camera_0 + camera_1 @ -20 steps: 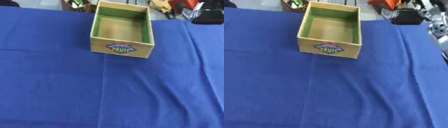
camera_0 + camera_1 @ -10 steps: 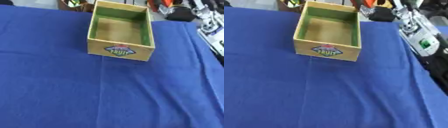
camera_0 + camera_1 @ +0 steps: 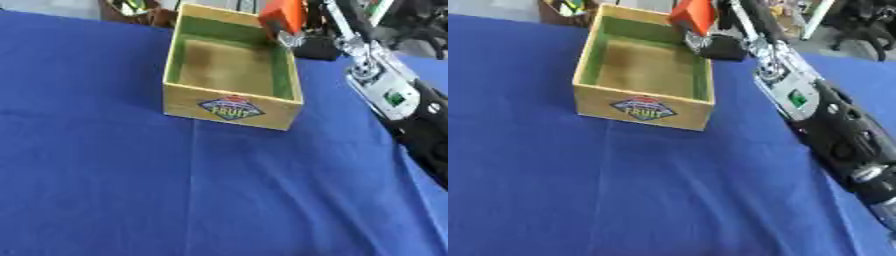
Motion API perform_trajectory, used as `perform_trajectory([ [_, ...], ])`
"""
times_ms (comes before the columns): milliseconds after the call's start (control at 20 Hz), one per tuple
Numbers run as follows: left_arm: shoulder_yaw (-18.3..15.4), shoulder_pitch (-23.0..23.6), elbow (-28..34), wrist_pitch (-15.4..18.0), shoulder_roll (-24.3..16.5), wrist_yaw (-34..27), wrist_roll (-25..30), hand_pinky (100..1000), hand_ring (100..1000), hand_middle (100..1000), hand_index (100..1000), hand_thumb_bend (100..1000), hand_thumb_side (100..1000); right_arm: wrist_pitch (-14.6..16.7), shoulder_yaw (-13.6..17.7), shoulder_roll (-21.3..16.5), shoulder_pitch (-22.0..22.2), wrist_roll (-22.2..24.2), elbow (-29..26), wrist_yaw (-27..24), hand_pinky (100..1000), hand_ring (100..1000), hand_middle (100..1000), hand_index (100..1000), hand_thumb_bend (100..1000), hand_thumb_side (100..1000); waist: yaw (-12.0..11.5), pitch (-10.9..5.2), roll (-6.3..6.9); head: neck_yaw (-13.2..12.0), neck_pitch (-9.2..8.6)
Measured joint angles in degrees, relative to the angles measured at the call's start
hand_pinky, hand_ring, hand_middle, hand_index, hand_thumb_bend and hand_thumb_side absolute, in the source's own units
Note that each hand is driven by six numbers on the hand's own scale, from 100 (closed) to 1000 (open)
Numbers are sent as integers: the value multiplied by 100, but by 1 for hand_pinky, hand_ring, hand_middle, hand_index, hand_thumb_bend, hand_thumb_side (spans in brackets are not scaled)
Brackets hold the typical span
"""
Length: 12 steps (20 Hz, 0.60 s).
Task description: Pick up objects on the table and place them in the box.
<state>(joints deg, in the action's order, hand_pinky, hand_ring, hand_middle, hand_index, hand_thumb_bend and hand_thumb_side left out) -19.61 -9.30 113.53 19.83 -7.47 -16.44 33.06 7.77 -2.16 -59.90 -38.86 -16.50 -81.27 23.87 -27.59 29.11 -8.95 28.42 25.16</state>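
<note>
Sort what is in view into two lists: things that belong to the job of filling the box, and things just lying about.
Job:
- wooden box, open, inside bare
- orange object over the box's far right corner
- right robot hand, holding the orange object as far as can be seen; fingers hard to make out

Lying about:
- blue cloth on the table
- clutter beyond the far edge

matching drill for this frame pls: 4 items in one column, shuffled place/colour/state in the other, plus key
Items:
1. box
2. orange object
3. right robot hand
4. tablecloth

Descriptions:
A. blue, covers the table
B. held up over the box's far right corner
C. reaching in from the right, at the box's far right rim
D. yellow outside, green inner walls, nothing inside, label on the near face

Pairs: 1-D, 2-B, 3-C, 4-A
</note>
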Motion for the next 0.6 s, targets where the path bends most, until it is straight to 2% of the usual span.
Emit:
perform_trajectory([
  [300, 2, -51, 0, 37, 40, 41, 20, 209, 293, 422, 729, 100, 1000, 102, -41, 0, 2, -185, 336, 759, 332, 380, 176, 165, 100, 339, -214, 115, -44, 97, -85],
  [400, 2, -31, 0, 57, 63, 65, 30, 209, 293, 423, 729, 100, 1000, 157, -60, 0, 1, -199, 418, 929, 361, 403, 214, 201, 100, 368, -246, 141, -52, 135, -112],
  [450, 2, -26, 0, 68, 80, 87, 31, 209, 293, 423, 729, 100, 1000, 181, -72, 2, -3, -199, 449, 1004, 384, 423, 266, 284, 100, 435, -253, 153, -62, 147, -114],
  [500, 2, -24, 0, 74, 98, 104, 29, 209, 293, 423, 729, 100, 1000, 214, -75, 3, -19, -191, 472, 1079, 418, 464, 333, 405, 100, 624, -254, 163, -73, 150, -115],
  [550, 3, -23, 0, 77, 103, 124, 27, 209, 293, 423, 729, 100, 1000, 250, -76, 4, -41, -184, 482, 1149, 464, 522, 421, 562, 119, 763, -251, 167, -74, 151, -118],
  [600, 3, -22, 0, 81, 104, 143, 24, 209, 293, 423, 729, 100, 1000, 281, -76, 4, -57, -181, 486, 1235, 500, 566, 481, 662, 287, 925, -249, 167, -74, 151, -126],
])
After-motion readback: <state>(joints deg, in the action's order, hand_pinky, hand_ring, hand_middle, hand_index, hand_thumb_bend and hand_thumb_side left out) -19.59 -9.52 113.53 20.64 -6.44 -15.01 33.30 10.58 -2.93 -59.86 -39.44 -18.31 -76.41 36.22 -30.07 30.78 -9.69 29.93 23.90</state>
